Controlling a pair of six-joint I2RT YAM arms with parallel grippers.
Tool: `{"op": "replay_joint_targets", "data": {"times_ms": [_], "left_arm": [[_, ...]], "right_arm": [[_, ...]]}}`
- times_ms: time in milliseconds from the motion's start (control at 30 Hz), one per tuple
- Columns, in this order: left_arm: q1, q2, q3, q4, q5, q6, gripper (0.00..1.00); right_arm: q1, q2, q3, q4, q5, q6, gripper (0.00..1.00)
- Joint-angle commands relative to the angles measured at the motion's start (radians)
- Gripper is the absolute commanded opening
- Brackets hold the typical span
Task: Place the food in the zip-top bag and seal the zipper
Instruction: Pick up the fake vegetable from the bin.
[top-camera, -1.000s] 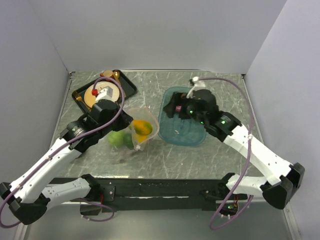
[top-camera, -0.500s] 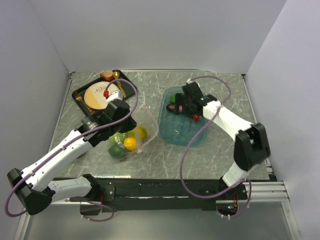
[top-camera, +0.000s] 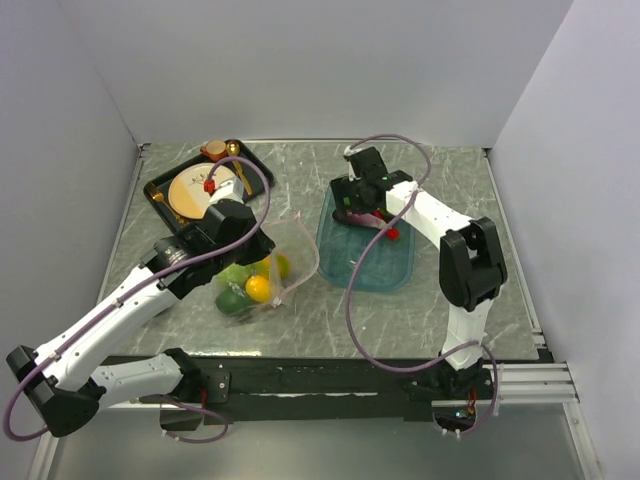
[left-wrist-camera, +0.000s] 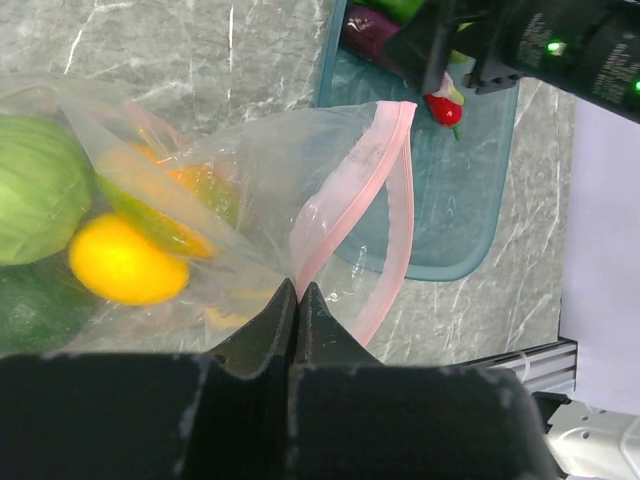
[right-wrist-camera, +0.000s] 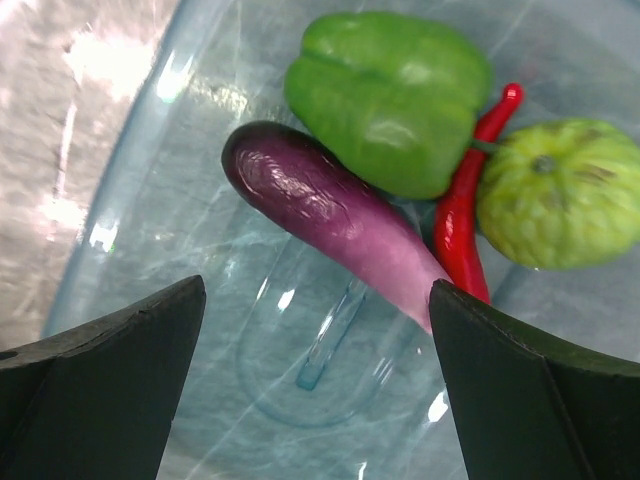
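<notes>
Clear, thin, crinkly plastic zip-top bag lies on the grey marbled table, between the black tray and the teal translucent plastic tub. Its narrow pale pink zipper is unsealed, and the mouth gapes toward the tub.

Left gripper: jaws fully closed, pinching the bag's film at the mouth edge, where the pink strip reaches the fingertips. In the top view the left arm overhangs part of the bag and a corner of the tray.

Inside the bag, seen through the film: yellow lemon, orange-yellow mango and green round fruits.

Right gripper: jaws spread wide, holding nothing, hovering over the far end of the tub. Directly below, on the tub floor, the purple eggplant slants across the gap between the fingers. The green pepper sits just behind it. The red chili is wedged between eggplant, pepper and a bumpy green round fruit; the right-hand finger covers its lower end.

The tray carries a cream round plate and a small cup. The right arm's purple cable hangs across the tub's near half in the top view.
</notes>
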Motion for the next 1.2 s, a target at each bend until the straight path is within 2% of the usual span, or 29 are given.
{"op": "replay_joint_targets", "data": {"times_ms": [0, 100, 367, 600, 800, 900, 1100, 1167], "left_arm": [[0.000, 0.006, 0.045, 0.015, -0.003, 0.035, 0.02], [0.002, -0.011, 0.029, 0.018, -0.010, 0.017, 0.02], [0.002, -0.012, 0.023, 0.023, -0.016, 0.020, 0.04], [0.003, -0.017, 0.019, 0.023, -0.018, 0.017, 0.03], [0.003, -0.028, 0.022, 0.014, -0.036, 0.017, 0.05], [0.002, -0.026, 0.023, 0.017, -0.027, 0.024, 0.05], [0.005, -0.026, 0.023, 0.009, -0.027, 0.021, 0.05], [0.003, -0.031, 0.020, 0.018, -0.023, 0.021, 0.05]], "right_arm": [[-0.017, 0.043, -0.001, 0.037, -0.030, -0.060, 1.00], [-0.021, 0.054, -0.001, 0.037, -0.074, -0.068, 0.99], [-0.027, 0.083, -0.032, 0.030, -0.070, -0.072, 0.98], [-0.037, 0.091, -0.069, 0.049, -0.114, -0.049, 0.86], [-0.035, 0.020, -0.162, 0.104, -0.163, -0.016, 0.60], [-0.035, -0.027, -0.219, 0.141, -0.199, -0.011, 0.52], [-0.035, -0.102, -0.306, 0.173, -0.248, 0.021, 0.29], [-0.033, -0.148, -0.323, 0.187, -0.265, 0.035, 0.28]]}}
